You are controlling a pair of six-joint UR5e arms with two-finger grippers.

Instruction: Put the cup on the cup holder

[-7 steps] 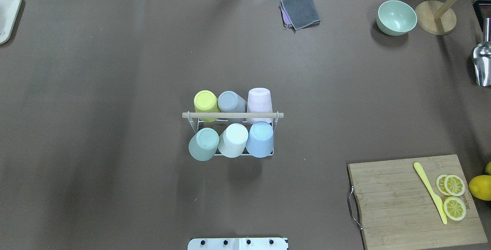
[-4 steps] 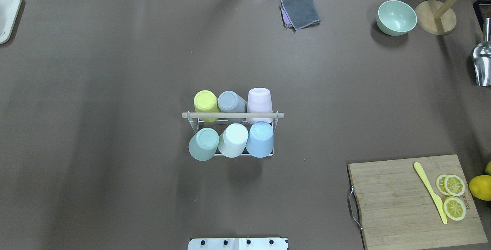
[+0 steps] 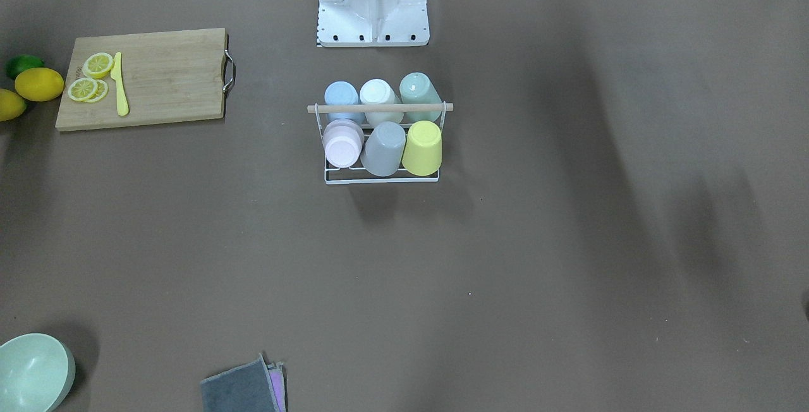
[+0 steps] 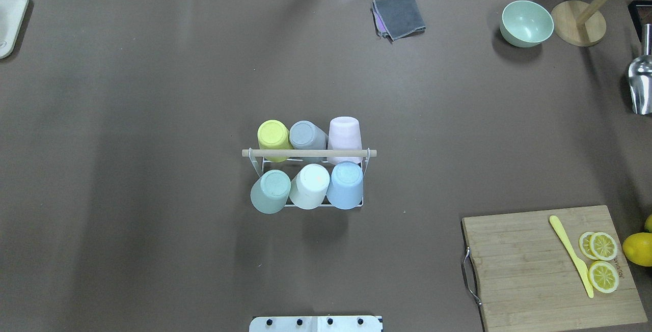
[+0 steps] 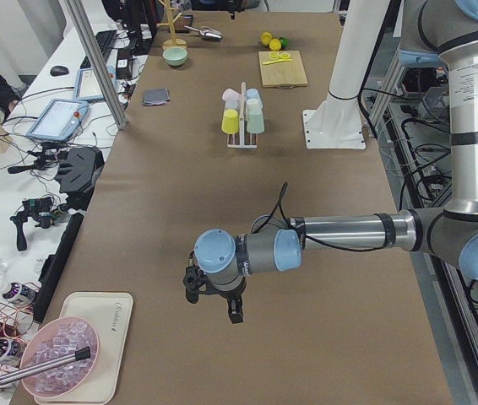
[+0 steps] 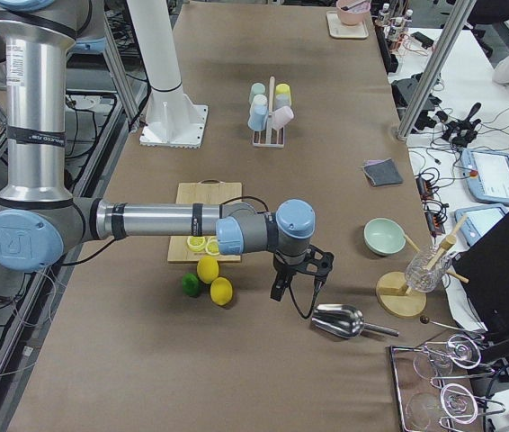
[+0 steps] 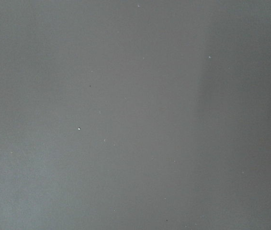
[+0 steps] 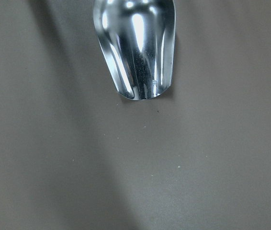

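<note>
The left pincer (image 5: 214,302) hangs finger-down over bare brown counter (image 4: 153,118) at the robot's left end. It shows only in the side view, and it is open. Its wrist camera sees only plain counter. A cream tray (image 5: 95,337) carrying a pink bowl (image 5: 53,369) lies near it, on the side away from the robot.

Well apart from this pincer, toward the robot's right, stands the cup holder (image 4: 309,153), at the middle of the counter in front of the robot's base (image 3: 373,20). Six upturned cups sit on it in two rows, one on each side of its wooden rod. In the far row are the yellow cup (image 4: 273,136), the grey cup (image 4: 305,136) and the pink cup (image 4: 344,133). In the near row are the green cup (image 4: 272,189), the white cup (image 4: 311,184) and the blue cup (image 4: 346,183).

The right pincer (image 6: 298,274) is as far from the holder on the other side, and it too points down at the counter. Again only a side view shows it, and it is open. A metal scoop (image 8: 135,48) lies just beside it. Two lemons (image 6: 208,268) and a lime (image 6: 190,284) lie near it on the robot's side. The cutting board (image 4: 550,266) lies between this pincer and the holder.
</note>
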